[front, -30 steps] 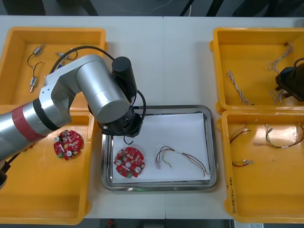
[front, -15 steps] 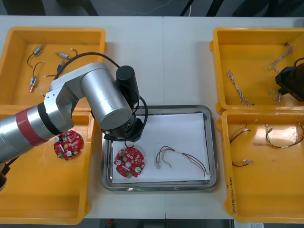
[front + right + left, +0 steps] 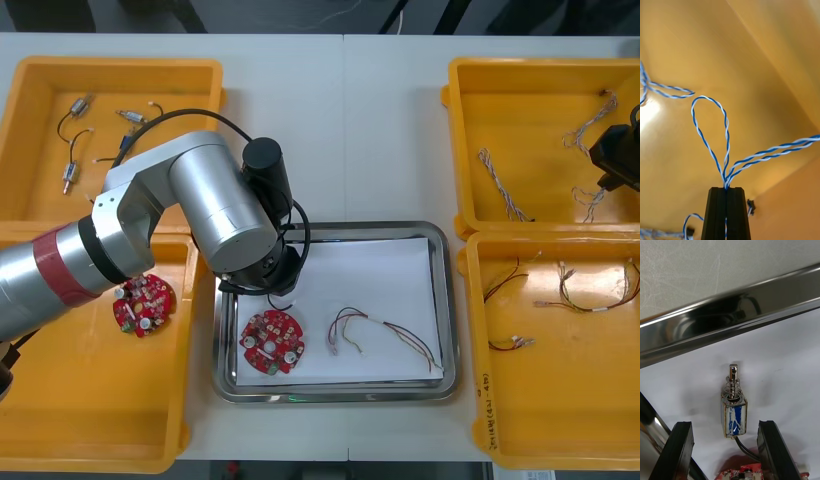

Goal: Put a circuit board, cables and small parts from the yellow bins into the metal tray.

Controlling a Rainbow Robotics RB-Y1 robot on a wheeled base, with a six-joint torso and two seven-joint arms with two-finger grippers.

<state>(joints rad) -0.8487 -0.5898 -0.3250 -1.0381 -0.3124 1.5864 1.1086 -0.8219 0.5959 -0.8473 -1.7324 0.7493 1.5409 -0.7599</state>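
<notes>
In the near left yellow bin (image 3: 60, 400) lies one round red circuit board (image 3: 143, 304). The left pincer (image 3: 724, 423) hangs over the left end of the metal tray (image 3: 340, 229) with its fingers spread wide. A small metal part (image 3: 733, 410) lies on the white lining between them, touching neither. A second circuit board (image 3: 272, 342) and a red and yellow cable (image 3: 385, 335) lie in the tray too. Over the far right yellow bin (image 3: 520, 90), the right pincer (image 3: 726, 189) is clamped on a twisted blue and white cable (image 3: 726, 178).
</notes>
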